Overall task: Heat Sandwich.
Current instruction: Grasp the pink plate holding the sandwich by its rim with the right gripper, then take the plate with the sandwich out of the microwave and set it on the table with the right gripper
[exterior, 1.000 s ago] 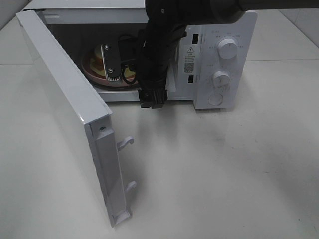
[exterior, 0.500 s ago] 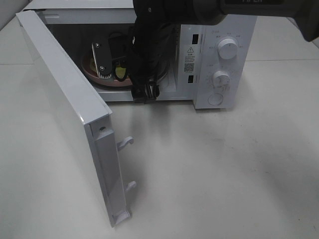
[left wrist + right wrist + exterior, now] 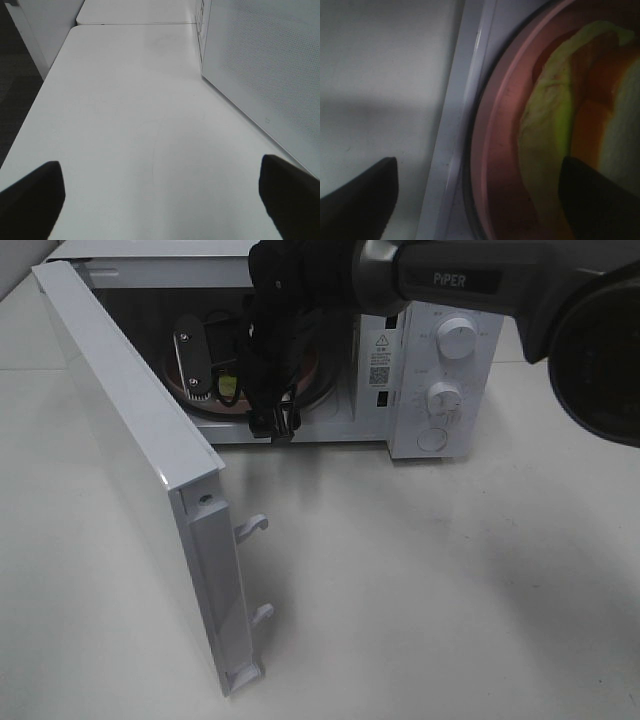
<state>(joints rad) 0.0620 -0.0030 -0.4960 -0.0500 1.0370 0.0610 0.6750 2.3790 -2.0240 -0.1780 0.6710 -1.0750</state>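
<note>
the microwave (image 3: pixel 440 370) is white and stands at the back of the white surface (image 3: pixel 430 580). its door (image 3: pixel 130 440) is hinged on the left and swung fully open toward the camera, with two latch hooks (image 3: pixel 252 528) projecting from its free edge. the control panel carries two round knobs (image 3: pixel 458 340), one above the other, and what appears to be a round button below them. a round pink plate (image 3: pixel 495 165) lies inside the cavity, just behind the front sill.
</note>
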